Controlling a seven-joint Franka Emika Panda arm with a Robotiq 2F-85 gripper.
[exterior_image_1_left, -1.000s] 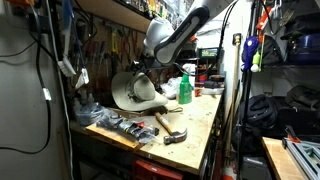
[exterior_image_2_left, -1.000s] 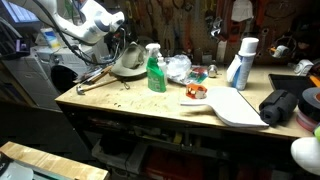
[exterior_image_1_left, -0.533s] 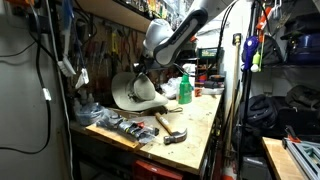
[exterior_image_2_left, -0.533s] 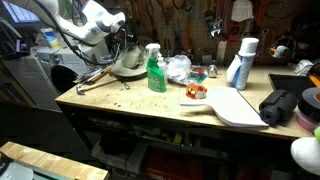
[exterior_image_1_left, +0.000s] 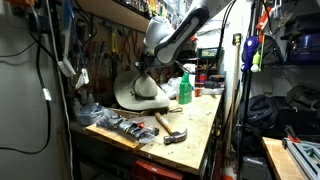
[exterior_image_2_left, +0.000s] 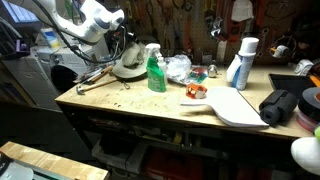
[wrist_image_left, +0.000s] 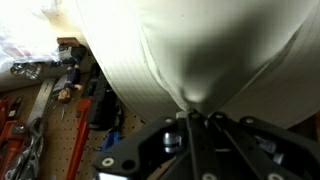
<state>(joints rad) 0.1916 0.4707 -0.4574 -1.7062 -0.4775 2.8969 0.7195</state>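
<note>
A cluttered wooden workbench fills both exterior views, with the Panda arm reaching over its far end. The gripper has its fingers drawn together on a pinched fold of a pale, wide-brimmed hat. In an exterior view the hat hangs tilted beneath the gripper, low over the back of the bench and beside the tools lying there. Whether its lower edge touches the bench cannot be told.

A white cutting board lies flat near the front edge, an orange-handled tool resting at its end. A spray bottle stands upright at mid-bench, near the hat and filled most of the way with green liquid. A white canister with blue markings stands well apart from it; its contents are hidden. A hammer lies on the bench.

No label or writing is legible.
</note>
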